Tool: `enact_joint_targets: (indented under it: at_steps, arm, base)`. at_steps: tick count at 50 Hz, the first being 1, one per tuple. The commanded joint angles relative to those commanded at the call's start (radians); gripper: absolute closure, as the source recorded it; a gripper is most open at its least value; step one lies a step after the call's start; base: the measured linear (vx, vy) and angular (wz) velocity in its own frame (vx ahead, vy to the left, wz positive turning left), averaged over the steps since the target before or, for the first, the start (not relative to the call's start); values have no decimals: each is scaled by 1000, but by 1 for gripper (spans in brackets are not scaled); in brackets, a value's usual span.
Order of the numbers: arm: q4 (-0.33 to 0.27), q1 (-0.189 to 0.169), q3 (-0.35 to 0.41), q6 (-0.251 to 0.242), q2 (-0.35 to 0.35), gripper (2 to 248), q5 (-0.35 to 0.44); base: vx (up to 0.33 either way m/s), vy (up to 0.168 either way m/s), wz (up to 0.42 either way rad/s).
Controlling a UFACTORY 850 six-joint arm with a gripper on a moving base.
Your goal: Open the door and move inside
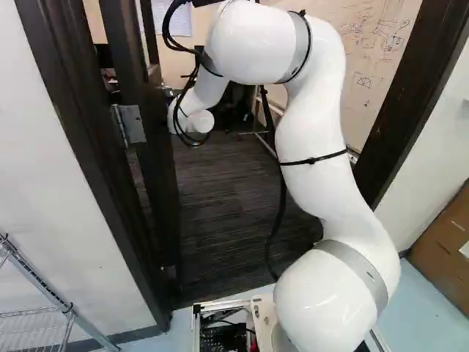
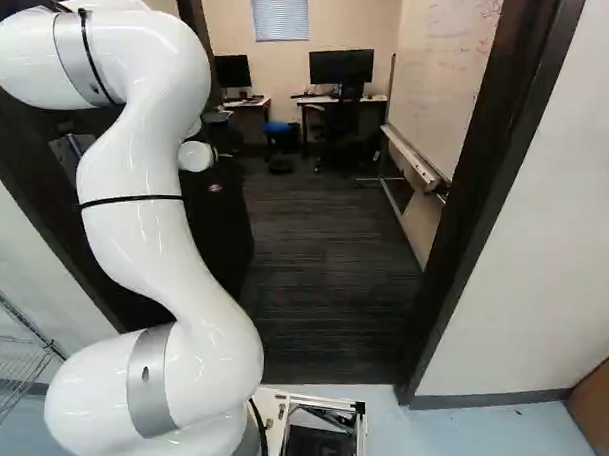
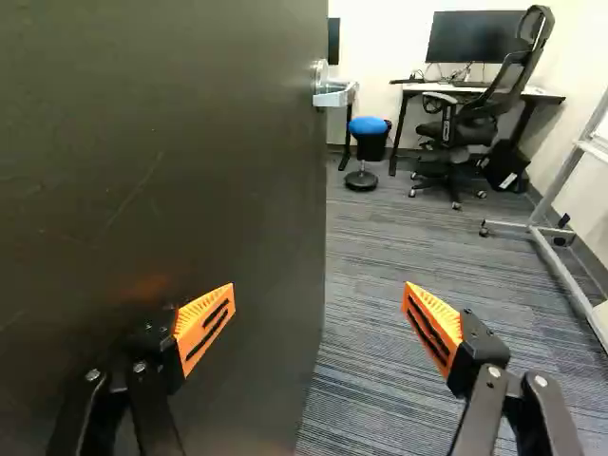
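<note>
The dark door (image 3: 161, 180) stands open, swung into the room beyond the doorway; its face also shows in the right base view beside my arm, as a dark panel (image 2: 225, 225). In the wrist view the gripper (image 3: 319, 293) is open, its orange pads wide apart with nothing gripped. One finger is in front of the door face, and whether it touches cannot be told; the other is over the carpet past the door's free edge. A silver lever handle (image 3: 334, 93) sits on that edge, ahead of the fingers. The base views do not show the fingers.
The dark door frame (image 2: 481, 199) borders the doorway opposite the door. Inside are a whiteboard on a wheeled stand (image 2: 412, 162), an office chair (image 3: 461, 123), a blue-topped stool (image 3: 368, 133) and desks with monitors (image 2: 340, 67). A wire rack (image 1: 44, 293) stands outside, near the hinge-side wall.
</note>
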Motion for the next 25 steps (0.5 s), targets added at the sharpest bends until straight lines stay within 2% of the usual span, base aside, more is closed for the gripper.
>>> enact_joint_targets:
  at_steps: [25]
  arm:
    - [0,1,-1,0,-1,3,0]
  base:
    - [0,0,0]
